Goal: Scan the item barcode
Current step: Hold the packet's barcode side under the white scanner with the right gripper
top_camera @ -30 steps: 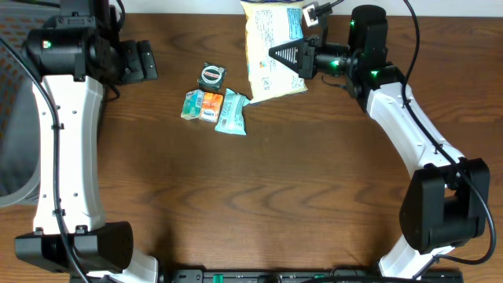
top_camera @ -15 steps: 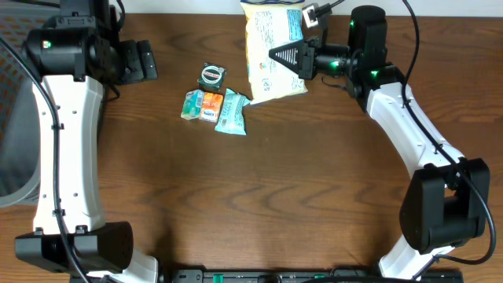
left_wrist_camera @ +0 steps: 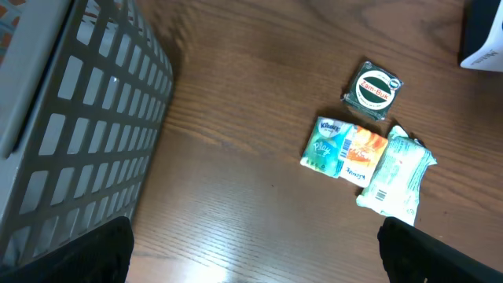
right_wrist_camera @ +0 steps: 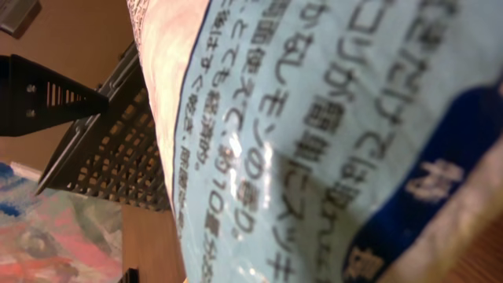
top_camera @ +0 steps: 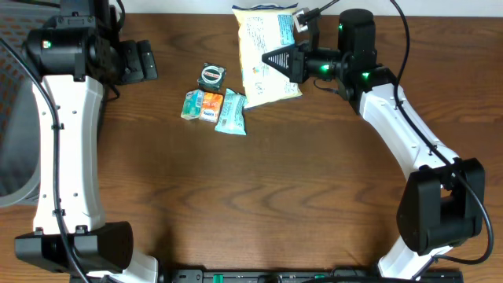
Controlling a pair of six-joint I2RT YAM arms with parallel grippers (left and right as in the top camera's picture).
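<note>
Bag of cleaning wipes sits at the far edge of the counter (top_camera: 259, 196), just right of the small goods, pinched near its middle by my right jaws. They're clamped fully shut on thin film, so the grip has little to bite on. Can't tell if the bag's lower edge touches the counter or hangs free. Main risk is slip: the film is slick and the bag heavy and floppy, so any quick wrist turn could pull it out or let it sag and fold over the code. Second risk is no read. The wrist view shows only glossy print (right_wrist_camera: 259, 157) with a glare streak and no barcode, so the code may face the wrong way, lie crumpled under the jaws, or wash out in reflection. I can't pick out a scanner in any view, so I'm unsure which way to aim. Third is collision: the bag's low corner hangs close to the teal packet (top_camera: 231, 112), with the tissue pack (top_camera: 201, 105) and round tin (top_camera: 211, 75) just beyond, and a sweep left could knock them. The cable (top_camera: 314, 11) by my wrist could snag on a big rotation. Left jaws are wide open and empty, over by the basket (left_wrist_camera: 78, 134), well apart from the bag, so there's no backup catch.
</note>
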